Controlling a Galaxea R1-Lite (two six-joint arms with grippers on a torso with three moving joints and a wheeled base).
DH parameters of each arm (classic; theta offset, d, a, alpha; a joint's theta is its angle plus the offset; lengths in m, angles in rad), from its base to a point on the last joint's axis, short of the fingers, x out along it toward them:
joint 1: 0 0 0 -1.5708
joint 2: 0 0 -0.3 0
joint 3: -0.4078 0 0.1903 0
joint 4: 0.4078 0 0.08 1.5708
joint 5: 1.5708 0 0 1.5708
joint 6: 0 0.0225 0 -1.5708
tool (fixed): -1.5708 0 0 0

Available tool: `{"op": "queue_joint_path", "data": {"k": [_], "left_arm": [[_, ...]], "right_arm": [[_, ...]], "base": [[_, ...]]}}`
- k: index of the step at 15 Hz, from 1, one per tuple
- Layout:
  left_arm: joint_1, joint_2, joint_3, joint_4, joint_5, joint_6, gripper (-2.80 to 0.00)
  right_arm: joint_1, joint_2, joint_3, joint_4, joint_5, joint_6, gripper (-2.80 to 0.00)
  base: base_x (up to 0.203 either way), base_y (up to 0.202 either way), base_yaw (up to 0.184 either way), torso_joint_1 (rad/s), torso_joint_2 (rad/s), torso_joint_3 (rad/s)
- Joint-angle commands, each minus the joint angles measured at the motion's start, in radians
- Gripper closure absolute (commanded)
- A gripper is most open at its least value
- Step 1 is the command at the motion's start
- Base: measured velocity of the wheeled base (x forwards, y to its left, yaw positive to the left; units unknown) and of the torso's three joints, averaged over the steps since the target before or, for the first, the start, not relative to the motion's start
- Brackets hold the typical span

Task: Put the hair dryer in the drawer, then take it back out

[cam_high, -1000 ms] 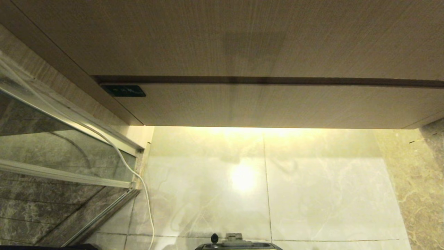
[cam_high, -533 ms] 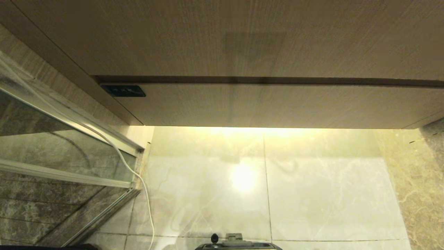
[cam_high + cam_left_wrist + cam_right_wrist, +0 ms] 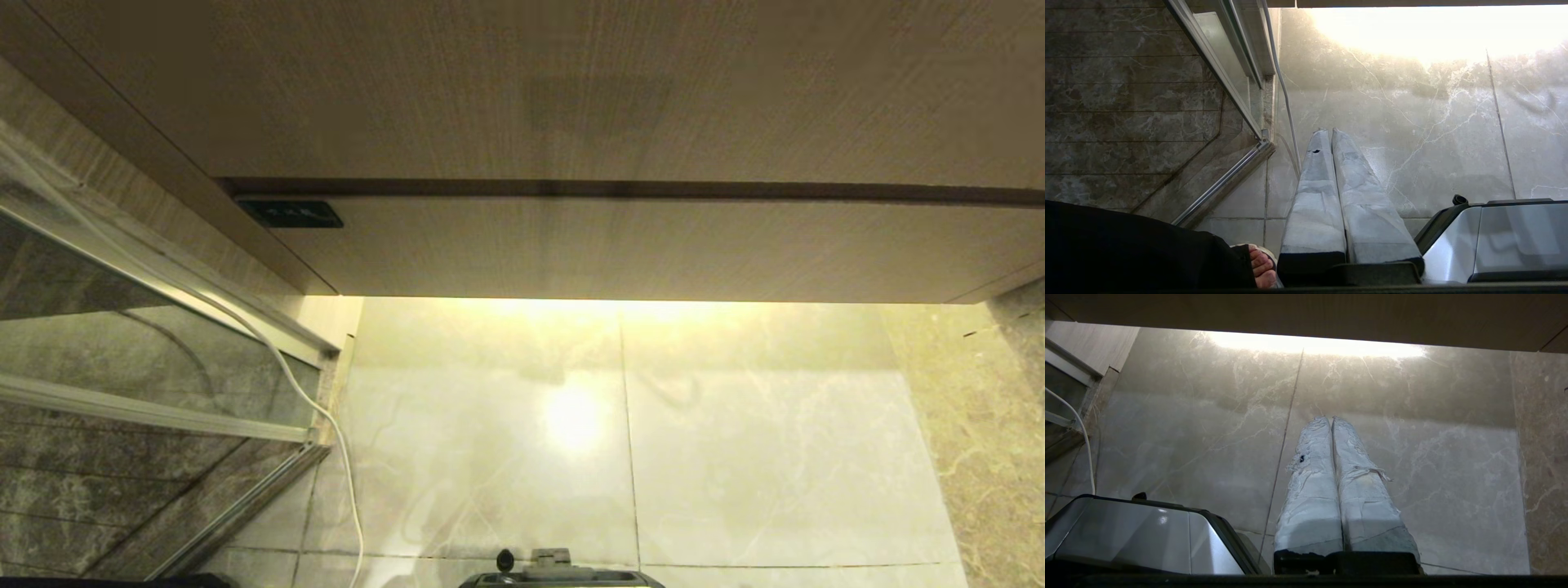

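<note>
The hair dryer is out of view. In the head view the drawer [image 3: 637, 249] is a wide, shallow wood-grain front under a dark seam, pushed in flush with the cabinet. Neither arm shows in that view. My left gripper [image 3: 1329, 130] hangs over the marble floor beside the shower door frame, its taped fingers pressed together and holding nothing. My right gripper [image 3: 1330, 418] hangs over the floor tiles in front of the cabinet, also shut and empty.
A glass shower door with a metal frame [image 3: 163, 408] stands at the left, with a white cable [image 3: 326, 425] running down beside it. My base [image 3: 563, 576] sits at the near edge. A person's foot [image 3: 1261, 267] and dark trouser leg [image 3: 1126, 249] are close by on the left.
</note>
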State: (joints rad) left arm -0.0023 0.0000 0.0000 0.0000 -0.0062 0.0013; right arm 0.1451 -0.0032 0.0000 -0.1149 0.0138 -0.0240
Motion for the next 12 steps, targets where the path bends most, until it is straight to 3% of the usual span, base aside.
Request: {"op": "queue_joint_path", "data": {"k": [1,12], "left_arm": [[0.000,0.000,0.001,0.000,0.000,0.000,0.00],[0.001,0.000,0.002,0.000,0.000,0.000,0.00]], "right_arm": [[0.001,-0.037,0.040,-0.001,0.000,0.004,0.00],[0.001,-0.037,0.040,0.000,0.000,0.007,0.00]], "base": [[0.000,0.000,0.000,0.000,0.00,0.000],[0.000,0.000,0.000,0.000,0.00,0.000]]}}
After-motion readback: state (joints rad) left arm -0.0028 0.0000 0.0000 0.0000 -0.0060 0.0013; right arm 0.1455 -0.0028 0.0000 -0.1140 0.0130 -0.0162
